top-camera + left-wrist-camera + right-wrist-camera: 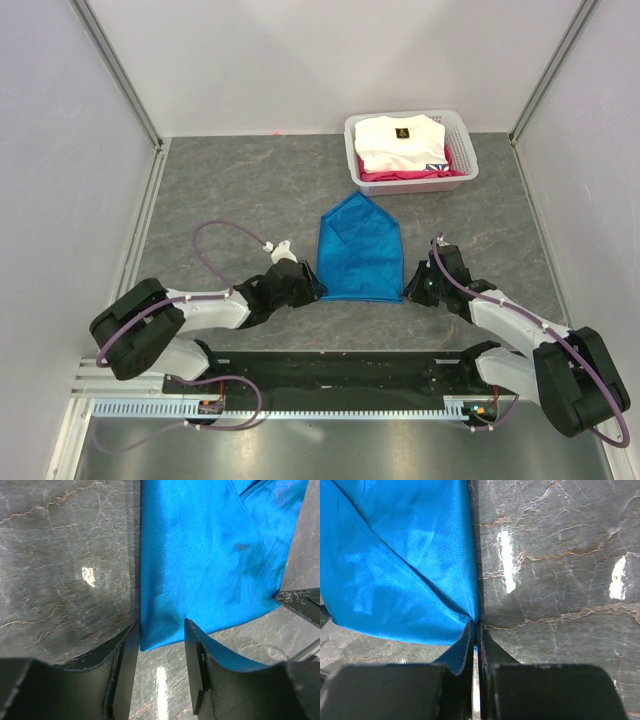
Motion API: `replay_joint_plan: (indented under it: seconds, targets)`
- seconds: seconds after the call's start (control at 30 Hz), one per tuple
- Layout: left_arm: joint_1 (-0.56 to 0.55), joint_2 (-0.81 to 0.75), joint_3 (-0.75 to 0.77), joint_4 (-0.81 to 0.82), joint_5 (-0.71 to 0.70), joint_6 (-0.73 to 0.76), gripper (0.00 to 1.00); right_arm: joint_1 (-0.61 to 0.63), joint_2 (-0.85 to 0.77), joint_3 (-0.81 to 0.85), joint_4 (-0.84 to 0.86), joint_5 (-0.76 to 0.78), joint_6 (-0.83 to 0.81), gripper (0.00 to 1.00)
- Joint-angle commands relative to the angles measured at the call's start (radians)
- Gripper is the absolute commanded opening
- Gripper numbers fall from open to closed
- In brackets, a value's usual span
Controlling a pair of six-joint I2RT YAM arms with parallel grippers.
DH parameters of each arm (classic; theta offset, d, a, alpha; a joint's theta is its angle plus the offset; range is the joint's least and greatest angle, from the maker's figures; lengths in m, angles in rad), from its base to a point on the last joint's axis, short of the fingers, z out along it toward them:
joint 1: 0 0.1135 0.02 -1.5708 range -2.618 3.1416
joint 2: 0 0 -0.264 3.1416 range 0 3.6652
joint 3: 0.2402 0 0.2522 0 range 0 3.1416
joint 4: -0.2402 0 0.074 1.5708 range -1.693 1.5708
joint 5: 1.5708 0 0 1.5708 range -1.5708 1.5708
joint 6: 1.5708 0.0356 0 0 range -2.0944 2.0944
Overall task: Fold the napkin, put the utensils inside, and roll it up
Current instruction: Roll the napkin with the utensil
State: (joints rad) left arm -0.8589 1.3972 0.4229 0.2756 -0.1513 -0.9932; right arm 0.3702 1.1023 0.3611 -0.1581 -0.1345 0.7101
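Note:
The bright blue napkin (pixel 360 250) lies flat on the grey table, folded into a shape with a point at the far end and a straight near edge. My left gripper (pixel 312 290) sits at its near left corner. In the left wrist view its jaws (pixel 160 630) stand open, apart on both sides of that corner of the napkin (pixel 200 555). My right gripper (pixel 412 290) is at the near right corner. In the right wrist view it (pixel 476 627) is shut, pinching the corner of the napkin (pixel 395 555). The utensils are out of view.
A white basket (pixel 470 172) with folded white and pink clothes (pixel 400 140) stands at the back, just beyond the napkin's point. Walls close the table on the left, right and back. Both arms lie low along the near edge.

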Motion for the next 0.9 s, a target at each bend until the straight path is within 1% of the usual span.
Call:
replay_joint_plan:
  seconds: [0.0, 0.13, 0.23, 0.27, 0.33, 0.37, 0.47, 0.57, 0.6, 0.63, 0.67, 0.7, 0.73, 0.77, 0.83, 0.87]
  targets:
    - [0.003, 0.077, -0.030, -0.131, -0.022, -0.022, 0.47, 0.010, -0.010, -0.017, -0.017, 0.006, -0.001, 0.04]
    - [0.001, 0.117, -0.012, -0.128, -0.010, -0.018, 0.44, 0.010, 0.001, -0.013, -0.017, 0.007, -0.006, 0.04]
    - [0.001, 0.123, -0.015, -0.130, -0.013, -0.019, 0.33, 0.009, 0.001, -0.013, -0.012, 0.010, -0.004, 0.04]
    - [0.001, 0.122, -0.016, -0.131, -0.016, -0.019, 0.25, 0.010, 0.004, -0.013, -0.014, 0.010, -0.006, 0.04]
    - [0.001, 0.118, -0.015, -0.131, -0.016, -0.012, 0.18, 0.010, 0.002, -0.008, -0.012, 0.018, -0.009, 0.04]
    - [0.001, 0.117, -0.009, -0.131, -0.010, -0.010, 0.12, 0.009, 0.002, -0.007, -0.014, 0.021, -0.012, 0.04]
    - [0.001, 0.111, 0.008, -0.131, 0.013, 0.013, 0.02, 0.013, -0.012, 0.012, -0.024, 0.038, -0.027, 0.06]
    - [0.003, 0.099, 0.040, -0.157, 0.033, 0.053, 0.02, 0.024, -0.039, 0.051, -0.053, 0.077, -0.064, 0.16]
    - [0.006, 0.091, 0.050, -0.168, 0.042, 0.079, 0.02, 0.036, -0.050, 0.077, -0.070, 0.090, -0.090, 0.26]
    - [0.009, 0.082, 0.071, -0.197, 0.062, 0.093, 0.02, 0.044, -0.076, 0.090, -0.077, 0.102, -0.112, 0.31]
    - [0.014, 0.074, 0.079, -0.211, 0.077, 0.102, 0.02, 0.055, -0.090, 0.119, -0.087, 0.128, -0.129, 0.41]
    - [0.029, 0.066, 0.085, -0.220, 0.094, 0.120, 0.02, 0.082, -0.107, 0.131, -0.090, 0.150, -0.165, 0.45]
    - [0.038, 0.048, 0.092, -0.234, 0.132, 0.126, 0.02, 0.099, -0.134, 0.142, -0.089, 0.157, -0.185, 0.49]
    - [0.061, 0.039, 0.094, -0.239, 0.148, 0.140, 0.02, 0.145, -0.145, 0.166, -0.087, 0.179, -0.204, 0.54]
    - [0.087, 0.022, 0.099, -0.251, 0.238, 0.154, 0.02, 0.200, -0.162, 0.188, -0.083, 0.199, -0.256, 0.57]
    - [0.115, 0.020, 0.102, -0.257, 0.265, 0.169, 0.02, 0.263, -0.166, 0.197, -0.072, 0.214, -0.268, 0.60]
